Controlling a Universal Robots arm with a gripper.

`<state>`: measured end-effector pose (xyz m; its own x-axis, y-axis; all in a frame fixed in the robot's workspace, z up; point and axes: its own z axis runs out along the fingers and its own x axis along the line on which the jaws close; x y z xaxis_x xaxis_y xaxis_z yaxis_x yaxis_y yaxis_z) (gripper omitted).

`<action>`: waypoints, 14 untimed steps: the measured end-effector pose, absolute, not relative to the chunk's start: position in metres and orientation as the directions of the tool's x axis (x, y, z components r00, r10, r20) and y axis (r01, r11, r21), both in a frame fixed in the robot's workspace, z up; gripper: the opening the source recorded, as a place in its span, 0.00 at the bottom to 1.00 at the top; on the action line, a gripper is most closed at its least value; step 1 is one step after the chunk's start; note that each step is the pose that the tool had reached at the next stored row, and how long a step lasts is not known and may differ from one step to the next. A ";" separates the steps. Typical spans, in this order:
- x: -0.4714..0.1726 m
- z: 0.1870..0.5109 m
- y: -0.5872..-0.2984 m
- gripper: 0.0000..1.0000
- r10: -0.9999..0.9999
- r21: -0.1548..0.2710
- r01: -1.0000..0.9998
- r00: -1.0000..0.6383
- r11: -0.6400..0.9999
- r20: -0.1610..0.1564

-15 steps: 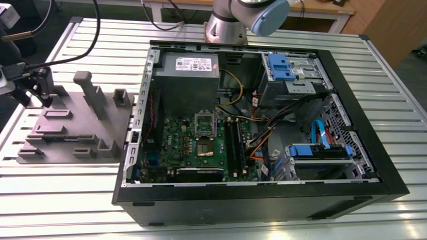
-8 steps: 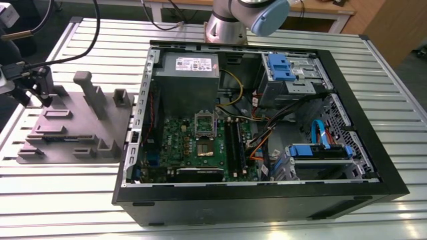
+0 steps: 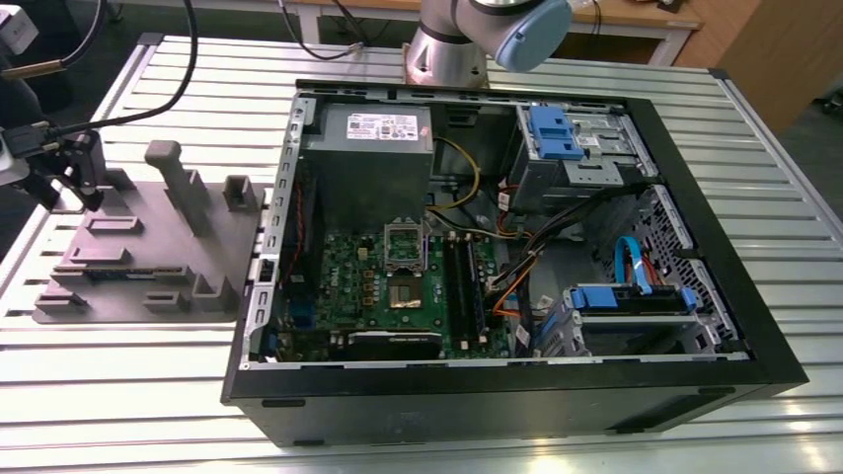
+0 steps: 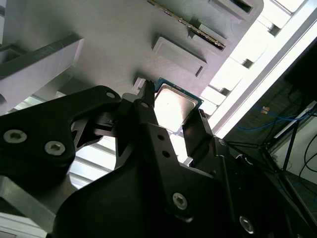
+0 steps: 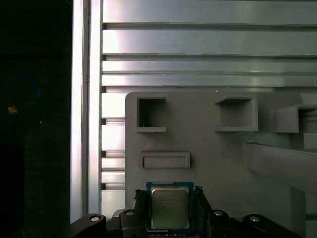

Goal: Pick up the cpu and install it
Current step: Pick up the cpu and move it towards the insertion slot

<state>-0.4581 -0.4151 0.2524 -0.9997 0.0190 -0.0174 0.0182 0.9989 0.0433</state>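
The cpu (image 5: 169,208), a small square chip with a dull silver top and a green rim, is held above the grey holder tray (image 5: 208,144) between my two black fingers. Both wrist views show my gripper (image 5: 169,193) closed against two opposite edges of the cpu (image 4: 173,105). The chip is lifted off the tray. In the exterior view my gripper (image 3: 66,183) hangs over the far end of the tray (image 3: 145,257), on that view's left. The motherboard (image 3: 395,281) with its bare socket (image 3: 403,245) lies inside the open computer case (image 3: 737,296).
The tray carries upright grey posts (image 3: 178,183) and several recesses (image 5: 151,114). In the case stand a grey power supply box (image 3: 369,163), blue drive brackets (image 3: 554,128) and loose cables (image 3: 527,257). The slatted metal table (image 3: 132,395) ends close beside the tray.
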 end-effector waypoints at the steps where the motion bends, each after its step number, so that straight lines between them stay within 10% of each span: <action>1: -0.458 0.252 -0.415 0.47 0.019 0.043 0.018 -1.000 0.999 -0.017; 14: -0.458 0.261 -0.415 0.47 0.019 0.043 0.018 -1.000 0.999 -0.018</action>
<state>-0.4579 -0.4151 0.2612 -0.9997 0.0190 -0.0175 0.0182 0.9989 0.0433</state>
